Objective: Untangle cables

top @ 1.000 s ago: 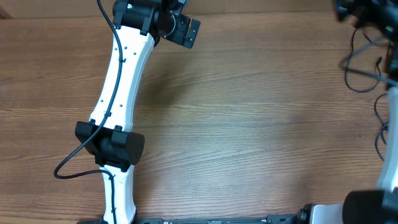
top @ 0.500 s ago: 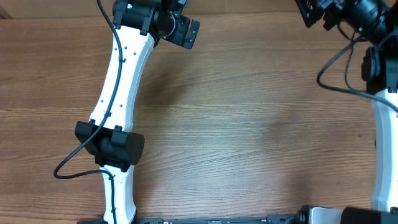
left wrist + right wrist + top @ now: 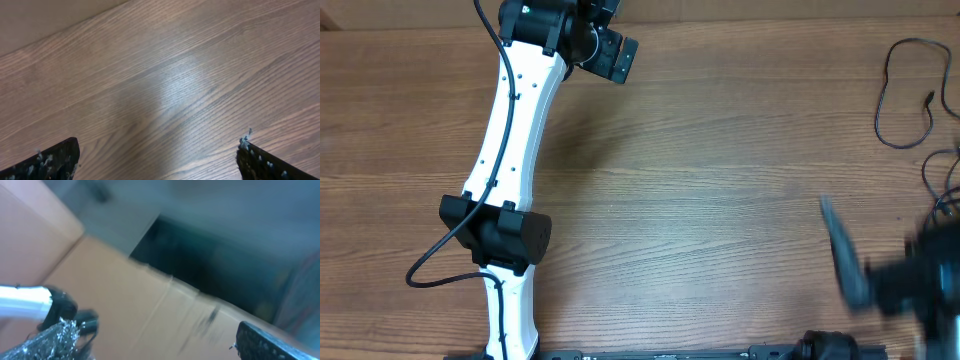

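Note:
Thin black cables (image 3: 897,92) lie as loose strands on the wooden table at the far right edge. One forms a tall loop with a small plug (image 3: 928,98), and more strands (image 3: 938,183) curl below it. My right gripper (image 3: 850,270) is a motion-blurred dark shape at the lower right, below the cables and apart from them. In the right wrist view its fingers (image 3: 160,335) stand wide apart with nothing between them. My left gripper (image 3: 613,55) is at the far top left. In the left wrist view it (image 3: 157,150) is open over bare wood.
The white left arm (image 3: 510,150) runs from the front edge to the far side, with its thick black cable (image 3: 430,262) looping out to the left. The table's back edge runs right behind the left gripper. The right wrist view is heavily blurred.
My right arm has swung fast from the far right corner down to the lower right. The cable loop that lay below it still lies on the table. The left arm has stayed still.

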